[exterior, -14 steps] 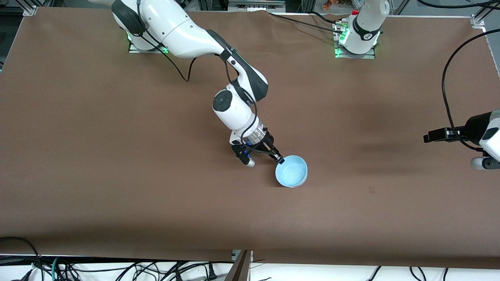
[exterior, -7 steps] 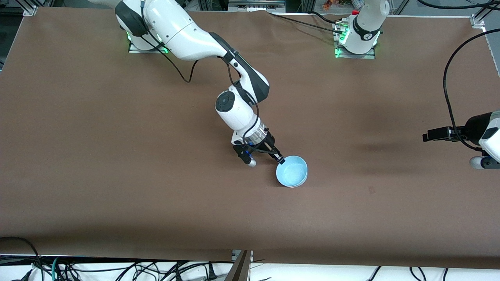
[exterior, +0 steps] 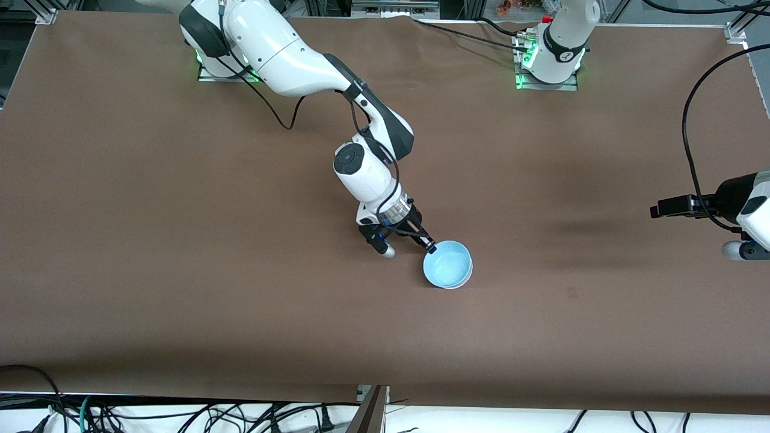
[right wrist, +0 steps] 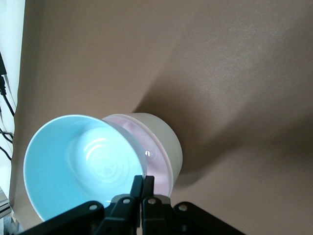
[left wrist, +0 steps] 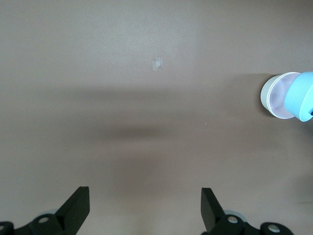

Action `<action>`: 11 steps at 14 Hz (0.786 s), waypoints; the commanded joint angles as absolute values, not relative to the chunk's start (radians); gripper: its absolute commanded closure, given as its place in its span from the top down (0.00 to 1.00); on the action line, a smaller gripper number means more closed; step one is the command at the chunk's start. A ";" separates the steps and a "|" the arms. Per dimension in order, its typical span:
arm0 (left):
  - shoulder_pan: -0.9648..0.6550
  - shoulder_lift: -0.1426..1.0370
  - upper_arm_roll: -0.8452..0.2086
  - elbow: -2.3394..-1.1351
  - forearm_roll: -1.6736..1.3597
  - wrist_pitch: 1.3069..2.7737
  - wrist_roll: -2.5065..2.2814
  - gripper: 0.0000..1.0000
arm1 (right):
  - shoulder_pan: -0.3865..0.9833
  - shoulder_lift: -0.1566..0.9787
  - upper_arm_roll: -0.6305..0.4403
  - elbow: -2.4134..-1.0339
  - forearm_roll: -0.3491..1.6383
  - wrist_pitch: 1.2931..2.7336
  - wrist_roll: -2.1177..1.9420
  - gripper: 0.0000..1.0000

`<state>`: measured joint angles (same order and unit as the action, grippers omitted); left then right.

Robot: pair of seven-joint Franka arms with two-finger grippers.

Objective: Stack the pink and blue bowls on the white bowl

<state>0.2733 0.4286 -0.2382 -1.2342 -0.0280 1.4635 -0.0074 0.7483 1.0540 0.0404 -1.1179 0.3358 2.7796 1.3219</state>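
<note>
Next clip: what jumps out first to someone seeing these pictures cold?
The light blue bowl near the middle of the brown table, pinched at its rim by the right end effector. The right wrist view shows it tilted over a pink bowl nested in a white bowl. The left end effector waits open over bare table at the left arm's end.

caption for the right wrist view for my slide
Right end effector pinches the tilted blue bowl by its rim above the pink bowl nested in the white bowl.
</note>
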 commanded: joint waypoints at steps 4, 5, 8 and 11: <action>0.270 0.417 -0.242 -1.244 0.006 1.462 0.015 1.00 | 0.755 1.074 0.034 -1.085 0.287 2.777 1.321 0.00; 0.265 0.417 -0.244 -1.244 0.033 1.463 0.017 1.00 | 0.755 1.075 0.034 -1.085 0.282 2.777 1.322 0.00; 0.262 0.414 -0.273 -1.247 0.110 1.482 0.020 1.00 | 0.755 1.075 0.034 -1.085 0.281 2.777 1.321 0.00; 0.265 0.413 -0.276 -1.250 0.132 1.515 0.098 1.00 | 0.755 1.077 0.034 -1.086 0.278 2.777 1.321 0.00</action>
